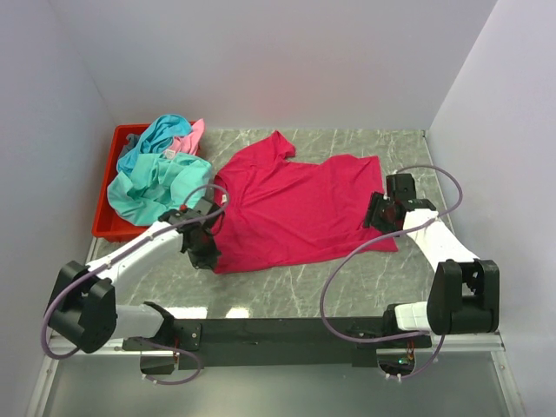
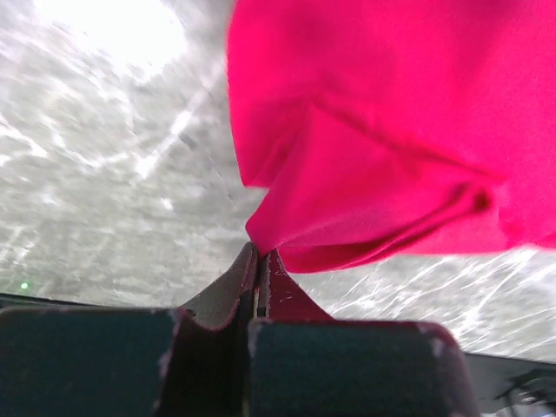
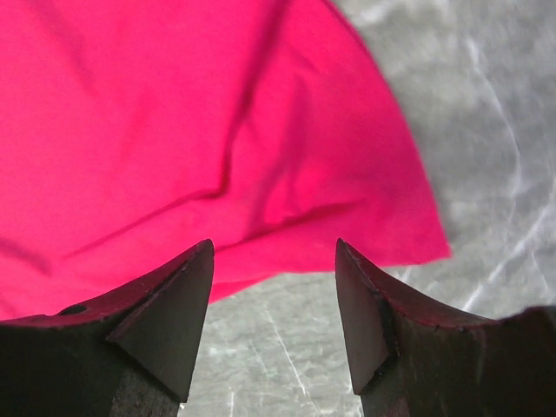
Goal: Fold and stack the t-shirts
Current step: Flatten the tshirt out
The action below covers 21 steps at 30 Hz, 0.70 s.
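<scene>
Left wrist view showed the left gripper point(image 2: 259, 254) clamped shut on the near-left corner of the red shirt point(image 2: 391, 113); the right gripper point(image 3: 274, 246) hung partly open over its right edge.

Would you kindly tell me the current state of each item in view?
magenta t-shirt, spread out unfolded on the table, one edge pinched
teal t-shirts, crumpled in a heap in the red bin
light pink t-shirt, crumpled in the same heap
red bin, holding that heap
left gripper, shut on the magenta t-shirt's edge
right gripper, open at the opposite edge, holding nothing
</scene>
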Available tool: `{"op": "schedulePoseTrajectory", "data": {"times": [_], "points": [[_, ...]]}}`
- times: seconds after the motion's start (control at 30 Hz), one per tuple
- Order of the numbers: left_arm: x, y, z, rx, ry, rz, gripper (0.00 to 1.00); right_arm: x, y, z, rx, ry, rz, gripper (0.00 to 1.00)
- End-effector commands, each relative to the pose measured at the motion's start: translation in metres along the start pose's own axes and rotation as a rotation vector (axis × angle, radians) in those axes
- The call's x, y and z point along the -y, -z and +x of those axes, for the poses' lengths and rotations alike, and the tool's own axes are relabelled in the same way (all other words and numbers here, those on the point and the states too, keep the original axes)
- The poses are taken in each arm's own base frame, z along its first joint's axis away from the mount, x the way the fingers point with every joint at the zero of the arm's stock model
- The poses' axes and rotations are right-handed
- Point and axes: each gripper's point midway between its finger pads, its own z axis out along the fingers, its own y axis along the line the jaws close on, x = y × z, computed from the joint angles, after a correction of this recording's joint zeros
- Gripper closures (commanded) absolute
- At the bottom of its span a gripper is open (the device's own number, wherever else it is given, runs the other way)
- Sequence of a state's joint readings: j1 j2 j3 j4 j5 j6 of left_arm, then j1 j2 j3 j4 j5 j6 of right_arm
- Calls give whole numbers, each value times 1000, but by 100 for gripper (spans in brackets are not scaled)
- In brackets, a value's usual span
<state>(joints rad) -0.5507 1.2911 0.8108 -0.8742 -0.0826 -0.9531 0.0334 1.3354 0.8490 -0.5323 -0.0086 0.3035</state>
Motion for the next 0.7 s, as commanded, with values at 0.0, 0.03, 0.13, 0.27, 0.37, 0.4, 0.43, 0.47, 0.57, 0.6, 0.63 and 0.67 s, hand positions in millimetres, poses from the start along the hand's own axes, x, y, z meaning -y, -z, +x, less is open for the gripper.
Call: {"op": "schedulePoseTrajectory", "data": {"times": [0.0,0.03,0.13,0.27,0.37,0.4,0.43,0.47,0.57,0.6,0.63,0.67], "points": [[5,14,-19,30,5,53,99,20,7,3,17,-90,44,35],[6,14,-20,27,-1,53,99,24,6,5,13,-111,52,35],[8,12,-26,22,-21,50,99,34,7,15,-15,-156,91,34],[3,14,-40,40,10,63,99,47,4,34,-72,-239,141,34],[-2,15,-50,54,44,73,99,50,4,43,-89,-287,159,34],[-3,15,-53,58,50,77,100,51,3,46,-94,-305,164,34],[-2,15,-54,58,54,88,99,51,3,48,-96,-314,168,34],[-2,16,-58,63,59,94,99,51,2,52,-105,-322,169,34],[-2,14,-63,66,59,91,99,51,-2,58,-128,-353,166,34],[-2,14,-63,66,54,91,100,51,-3,60,-141,-362,171,34],[-3,13,-65,63,57,85,100,52,-3,62,-148,-366,178,34],[-2,14,-67,69,53,90,100,54,-4,67,-156,-369,185,34]]}}
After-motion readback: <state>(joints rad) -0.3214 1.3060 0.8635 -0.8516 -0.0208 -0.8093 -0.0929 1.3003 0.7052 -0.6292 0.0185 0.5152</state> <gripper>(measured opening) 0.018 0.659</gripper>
